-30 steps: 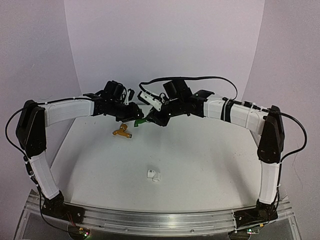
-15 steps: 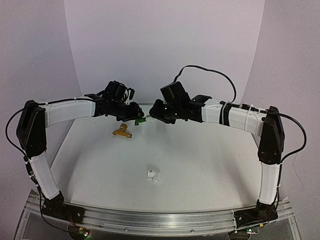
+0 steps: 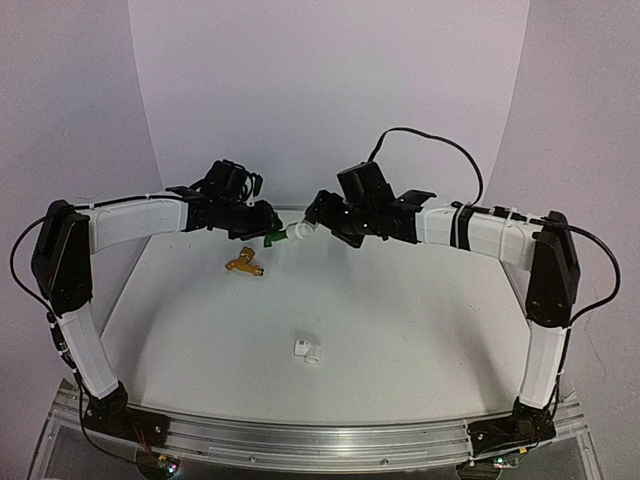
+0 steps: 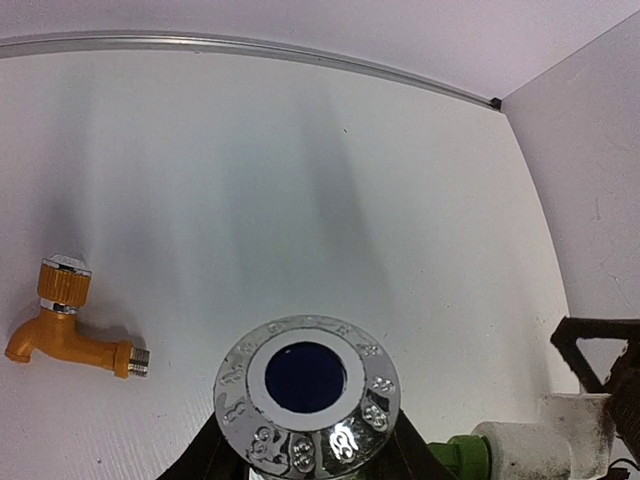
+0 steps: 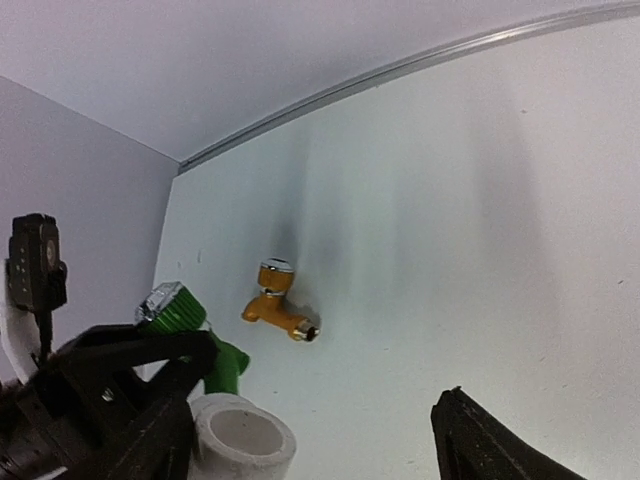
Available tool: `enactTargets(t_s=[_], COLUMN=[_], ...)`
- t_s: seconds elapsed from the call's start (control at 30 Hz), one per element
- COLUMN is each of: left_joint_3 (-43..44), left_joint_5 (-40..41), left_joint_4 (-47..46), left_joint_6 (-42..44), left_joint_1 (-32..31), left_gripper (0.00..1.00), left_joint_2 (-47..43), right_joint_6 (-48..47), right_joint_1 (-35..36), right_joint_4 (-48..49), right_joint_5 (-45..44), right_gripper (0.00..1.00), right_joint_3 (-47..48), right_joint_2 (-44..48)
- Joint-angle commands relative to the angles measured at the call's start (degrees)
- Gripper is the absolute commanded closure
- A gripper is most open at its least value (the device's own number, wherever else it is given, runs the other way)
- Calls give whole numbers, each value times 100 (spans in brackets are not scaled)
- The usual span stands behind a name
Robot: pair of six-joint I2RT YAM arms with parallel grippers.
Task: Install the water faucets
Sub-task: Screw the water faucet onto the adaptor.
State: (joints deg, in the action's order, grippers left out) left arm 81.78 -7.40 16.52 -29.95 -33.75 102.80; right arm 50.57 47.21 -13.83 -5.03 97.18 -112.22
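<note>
The left hand (image 3: 263, 227) is clenched on the green tap (image 3: 272, 240), a white fitting (image 3: 300, 232) on its end. The right hand (image 3: 313, 221) is released, fingers wide apart beside that fitting. The orange tap (image 3: 244, 264) lies on the worktop (image 3: 400, 320) under the left hand.

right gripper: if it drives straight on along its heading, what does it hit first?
The white fitting, low between the right gripper's open jaws, on the end of the green faucet that the left gripper holds. Depth is unclear, but nothing looks nearer.
</note>
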Motion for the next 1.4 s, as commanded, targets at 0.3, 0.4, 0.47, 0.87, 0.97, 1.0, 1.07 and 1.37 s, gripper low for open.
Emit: enactTargets(t_s=[0.3,0.4,0.47,0.87,0.97,1.0,1.07,1.37], left_joint_3=[354,458,486,523,524,524,515,575], left_joint_5=[-600,-685,-747,-976,-1003,-1001,-984,-881], left_joint_4=[199,316,330,326,327,327,327,329], left_joint_6=[146,146,118,138,149,161,173,169], left_joint_1=[18,16,23,19,18,18,18,16], left_gripper=[100,100,100,100,100,100,100,100], left_joint_2=[-145,-43,-8,63,81,82,81,117], right_joint_6=[-8977,-10119,-10737,-11180,-11471,-11526,-11567,-10542], right_joint_1=[-12,35,74,194,233,240,258,359], right_joint_4=[472,315,312,737,742,742,760,1070], right_joint_5=[2214,2054,2025,1580,1298,1222,1204,786], right_gripper=[2,2,3,7,15,17,22,63], right_joint_3=[-1312,-1146,-1093,-445,-447,-455,-466,-436], right_joint_2=[1650,1431,1301,467,338,309,290,159])
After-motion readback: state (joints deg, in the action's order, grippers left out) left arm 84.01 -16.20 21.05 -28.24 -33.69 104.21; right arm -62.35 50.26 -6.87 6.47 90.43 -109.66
